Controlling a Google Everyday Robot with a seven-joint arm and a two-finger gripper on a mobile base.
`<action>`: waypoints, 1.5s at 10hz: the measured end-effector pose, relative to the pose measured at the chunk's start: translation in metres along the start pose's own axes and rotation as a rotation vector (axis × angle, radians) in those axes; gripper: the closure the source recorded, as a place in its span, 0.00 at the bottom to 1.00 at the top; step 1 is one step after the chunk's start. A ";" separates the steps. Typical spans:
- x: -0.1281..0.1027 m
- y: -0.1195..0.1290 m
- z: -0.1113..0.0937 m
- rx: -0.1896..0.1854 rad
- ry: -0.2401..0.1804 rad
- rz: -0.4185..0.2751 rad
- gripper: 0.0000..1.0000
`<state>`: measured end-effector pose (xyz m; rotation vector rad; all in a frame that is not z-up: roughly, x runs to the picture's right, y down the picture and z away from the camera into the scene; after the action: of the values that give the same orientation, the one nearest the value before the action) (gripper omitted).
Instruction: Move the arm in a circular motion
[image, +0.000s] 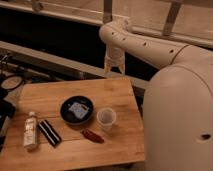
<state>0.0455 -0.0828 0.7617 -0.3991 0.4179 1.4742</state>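
The arm (150, 46) hangs its gripper (114, 64) above the bench's (60, 95) far edge near the right corner, clenched or released I cannot tell; progress round the circle can't be judged.

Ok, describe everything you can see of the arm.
The arm is cream-white, smooth and plastic-looking: thick rounded tube segments dotted with small dark holes. From the bulky body at right it stretches leftward in view, bends at an elbow and drops to a small pale gripper hanging above the far edge of the wooden table, touching nothing there.
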 end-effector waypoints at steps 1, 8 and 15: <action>0.004 0.015 -0.001 0.004 0.005 -0.011 0.35; 0.032 0.105 -0.008 0.024 0.037 -0.141 0.35; 0.082 0.167 -0.014 0.037 0.065 -0.238 0.35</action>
<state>-0.1170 -0.0092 0.7078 -0.4527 0.4336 1.2230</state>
